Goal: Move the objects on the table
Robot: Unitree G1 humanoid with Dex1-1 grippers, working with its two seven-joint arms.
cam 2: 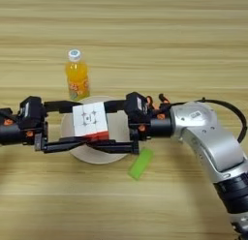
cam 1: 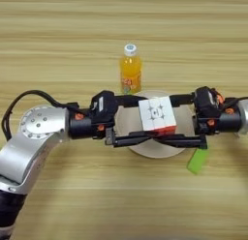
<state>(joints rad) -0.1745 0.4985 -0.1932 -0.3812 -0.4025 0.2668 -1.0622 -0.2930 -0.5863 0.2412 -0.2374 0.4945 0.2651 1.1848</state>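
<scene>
White-faced cube [cam 1: 157, 115], one bottle [cam 1: 131, 69], one block [cam 1: 197, 161]

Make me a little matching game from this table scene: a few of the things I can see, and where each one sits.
Things:
1. puzzle cube
2. orange-drink bottle
3. green block
4. plate

Places:
A. flat on the table, off the plate's near right edge
B. under the cube, between the two arms
C. upright just behind the plate
D. over the plate, between the left gripper and right gripper

Pairs: 1-D, 2-C, 3-A, 4-B
</scene>
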